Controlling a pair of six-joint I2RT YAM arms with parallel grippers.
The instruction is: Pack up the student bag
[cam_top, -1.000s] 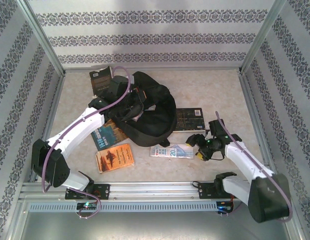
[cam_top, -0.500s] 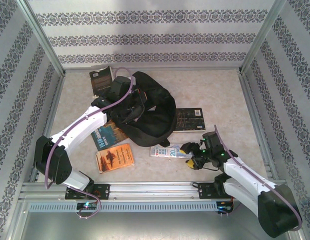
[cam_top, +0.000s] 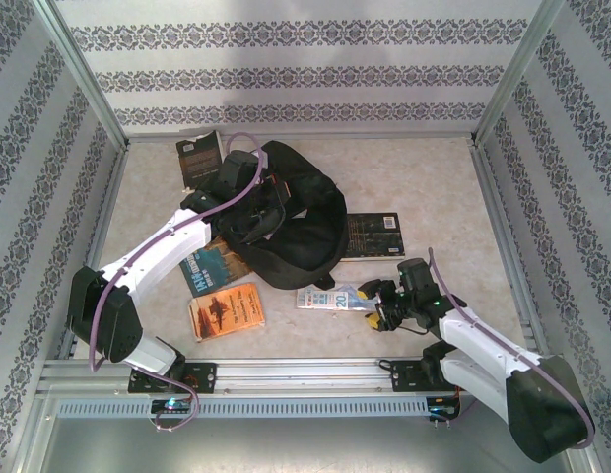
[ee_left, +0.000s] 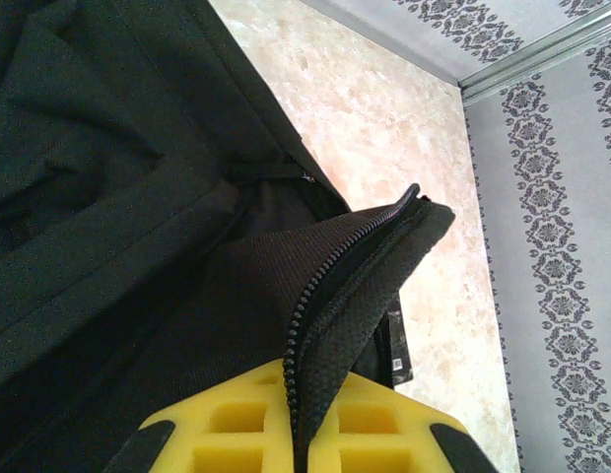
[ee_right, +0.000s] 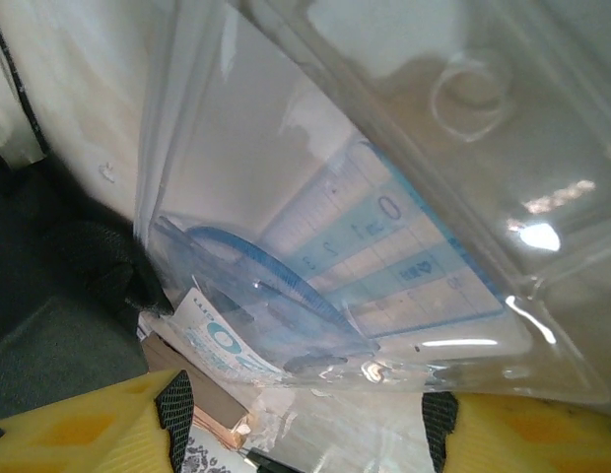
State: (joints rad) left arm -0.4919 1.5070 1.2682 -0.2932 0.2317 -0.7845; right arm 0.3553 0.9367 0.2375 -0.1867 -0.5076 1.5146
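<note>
The student bag (cam_top: 307,229) lies slumped mid-tabletop (cam_top: 434,177), toward the back, with a blue book (cam_top: 202,268) and an orange book (cam_top: 225,310) just beside its near-left edge. It is soft black fabric and looks limp rather than stiff. It will likely fold and sag wherever it is lifted, and its mouth will not stand open unaided. It seems bulky but not fragile. The zippered rim is the sensible place to hold. The left end effector (ee_left: 304,419) is clamped on that rim, with the zipper teeth (ee_left: 330,281) running between its yellow fingers (ee_left: 227,434). The right end effector (ee_right: 301,419) has its jaws apart, straddling a clear plastic pouch (ee_right: 286,118) that holds a ruler (ee_right: 394,251) and looks slick and floppy.
</note>
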